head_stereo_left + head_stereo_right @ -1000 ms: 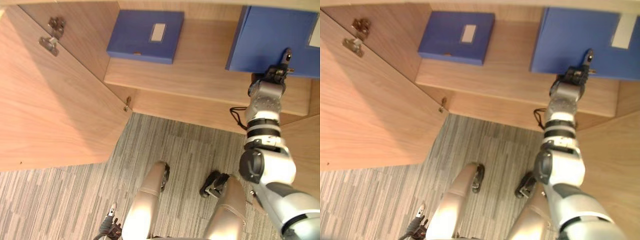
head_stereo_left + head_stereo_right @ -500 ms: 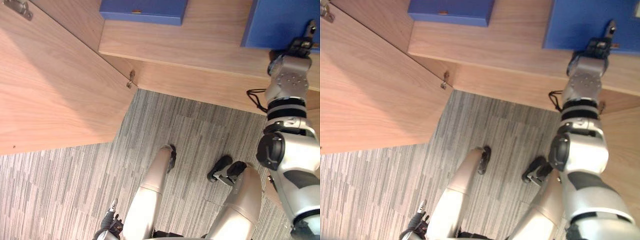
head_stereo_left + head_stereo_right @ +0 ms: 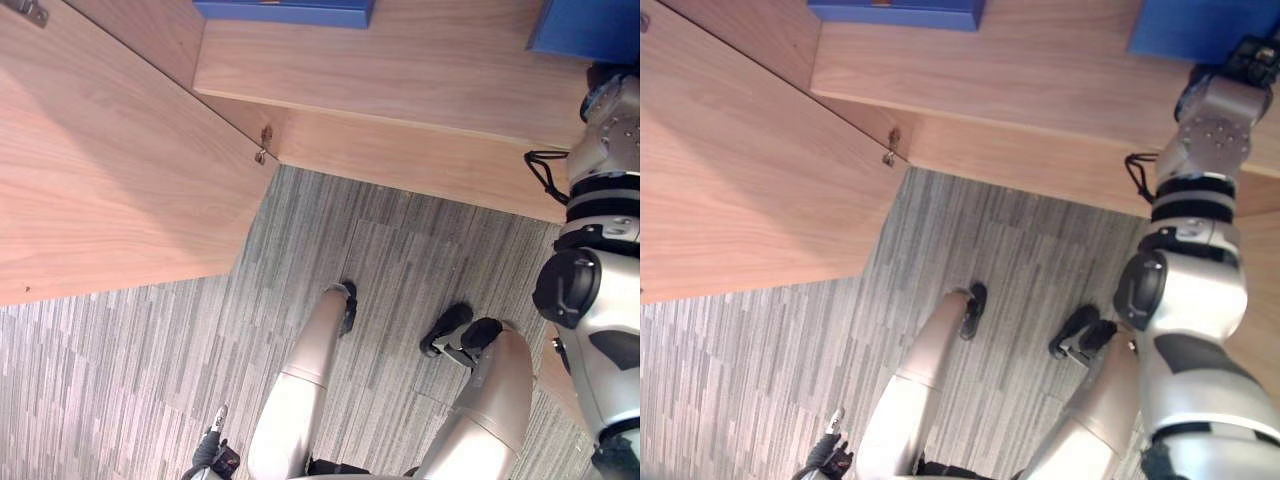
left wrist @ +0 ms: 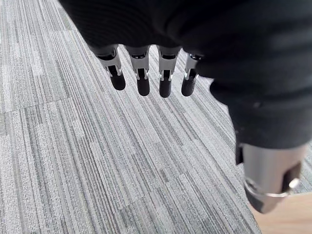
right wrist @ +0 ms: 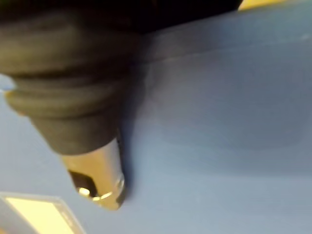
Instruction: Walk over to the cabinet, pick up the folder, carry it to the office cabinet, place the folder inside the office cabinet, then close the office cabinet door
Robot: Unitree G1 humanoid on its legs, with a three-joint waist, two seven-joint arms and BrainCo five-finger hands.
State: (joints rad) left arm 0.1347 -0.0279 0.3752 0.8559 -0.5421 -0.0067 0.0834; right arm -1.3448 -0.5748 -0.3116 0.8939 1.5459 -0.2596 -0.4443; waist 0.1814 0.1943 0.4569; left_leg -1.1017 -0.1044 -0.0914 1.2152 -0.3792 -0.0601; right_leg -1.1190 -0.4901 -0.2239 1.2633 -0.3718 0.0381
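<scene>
Fingers (image 4: 139, 78) of left hand (image 4: 165, 29) hang relaxed; right hand (image 5: 95, 170) against folder (image 5: 219, 122), grip unclear.

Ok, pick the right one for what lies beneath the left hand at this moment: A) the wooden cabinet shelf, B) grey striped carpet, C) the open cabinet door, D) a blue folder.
B: in the left wrist view the left hand hangs open, holding nothing, with the grey striped carpet spread out past it.

The blue folder (image 3: 1180, 25) sits inside the office cabinet (image 3: 400, 75), at its shelf's right end (pale label (image 5: 34, 214) on its face). The cabinet door (image 3: 110, 170) stands open.
</scene>
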